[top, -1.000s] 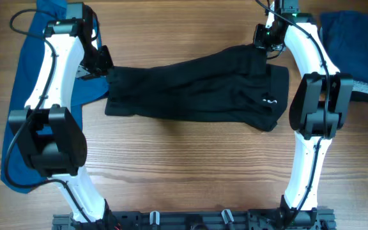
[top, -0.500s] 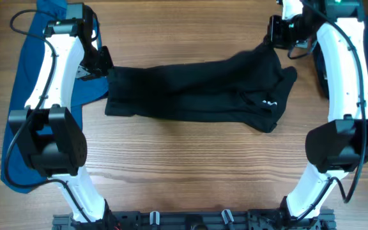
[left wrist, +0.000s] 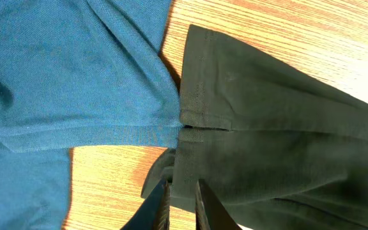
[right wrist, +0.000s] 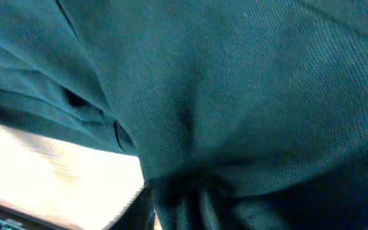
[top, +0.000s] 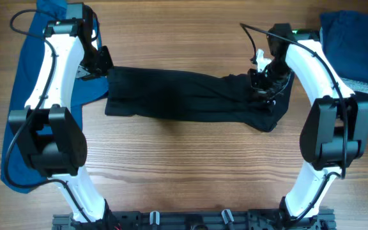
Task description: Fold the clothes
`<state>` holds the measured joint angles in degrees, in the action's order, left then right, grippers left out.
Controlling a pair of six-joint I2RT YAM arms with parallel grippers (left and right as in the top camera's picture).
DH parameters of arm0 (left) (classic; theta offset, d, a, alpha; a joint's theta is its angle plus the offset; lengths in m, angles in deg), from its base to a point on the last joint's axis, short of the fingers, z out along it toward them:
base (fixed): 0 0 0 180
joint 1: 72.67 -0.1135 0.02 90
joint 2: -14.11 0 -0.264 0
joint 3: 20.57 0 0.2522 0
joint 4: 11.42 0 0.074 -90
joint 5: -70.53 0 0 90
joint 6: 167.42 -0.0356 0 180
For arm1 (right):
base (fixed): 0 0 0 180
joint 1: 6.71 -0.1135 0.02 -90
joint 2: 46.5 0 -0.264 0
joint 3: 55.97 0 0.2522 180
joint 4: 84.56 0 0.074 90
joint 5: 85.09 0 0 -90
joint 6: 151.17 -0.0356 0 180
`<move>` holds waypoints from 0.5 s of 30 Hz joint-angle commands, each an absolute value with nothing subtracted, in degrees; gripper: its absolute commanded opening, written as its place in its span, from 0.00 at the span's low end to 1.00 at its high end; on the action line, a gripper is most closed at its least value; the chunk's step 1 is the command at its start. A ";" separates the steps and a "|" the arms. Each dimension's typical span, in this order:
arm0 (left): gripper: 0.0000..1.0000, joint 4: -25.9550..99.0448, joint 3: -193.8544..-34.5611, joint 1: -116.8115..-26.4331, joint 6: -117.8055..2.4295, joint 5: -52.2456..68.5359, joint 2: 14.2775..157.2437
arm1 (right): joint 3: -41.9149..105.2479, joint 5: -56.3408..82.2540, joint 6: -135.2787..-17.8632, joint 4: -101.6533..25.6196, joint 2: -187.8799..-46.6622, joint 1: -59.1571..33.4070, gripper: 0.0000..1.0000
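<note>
Our left hand (left wrist: 183, 199) hovers over the limp black garment (top: 177, 96) at 9 o'clock, so we'd take corners; right hand (top: 260, 83) at 3 o'clock, grip we cannot tell

Left hand (left wrist: 183, 195) slightly open, right hand (top: 260, 86) low

Colours on hand, as I see them:
- black garment (top: 171, 96): black with a small white print, darker in its creases.
- T-shirt (left wrist: 56, 64): bright blue, plain, with a fine knit weave and matching blue stitching at the hem.
- folded stack (top: 353, 38): dark blue on top, a grey strip at its lower edge.
- table (top: 184, 166): warm brown wood with streaky grain.
- my left arm (top: 51, 61) and my right arm (top: 312, 61): white shells, black joints.
</note>
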<state>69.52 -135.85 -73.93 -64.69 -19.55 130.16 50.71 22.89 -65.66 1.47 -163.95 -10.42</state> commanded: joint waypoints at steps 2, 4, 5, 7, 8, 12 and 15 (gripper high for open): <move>0.15 69.36 -135.47 -74.41 -65.00 -18.89 130.49 | 55.20 21.43 -65.84 -0.78 -163.84 -9.48 0.45; 0.15 69.36 -135.47 -74.41 -65.00 -18.87 130.49 | 57.23 19.90 -65.80 -1.90 -163.84 -9.37 0.57; 0.15 69.32 -135.47 -74.41 -65.00 -18.87 130.49 | 58.28 18.63 -65.84 -2.95 -163.84 -9.37 0.61; 0.15 69.08 -135.47 -74.41 -65.00 -18.89 130.49 | 58.85 17.12 -65.82 -5.44 -163.84 -9.37 0.69; 0.15 68.88 -135.47 -74.41 -65.00 -18.89 130.49 | 58.82 16.25 -65.82 -7.23 -163.88 -9.37 0.73; 0.15 68.38 -135.47 -74.41 -65.00 -18.87 130.49 | 58.80 15.87 -65.84 -11.67 -165.15 -9.37 0.75; 0.15 68.20 -135.47 -74.41 -65.00 -18.89 130.49 | 58.80 15.90 -65.84 -13.70 -167.60 -9.37 0.74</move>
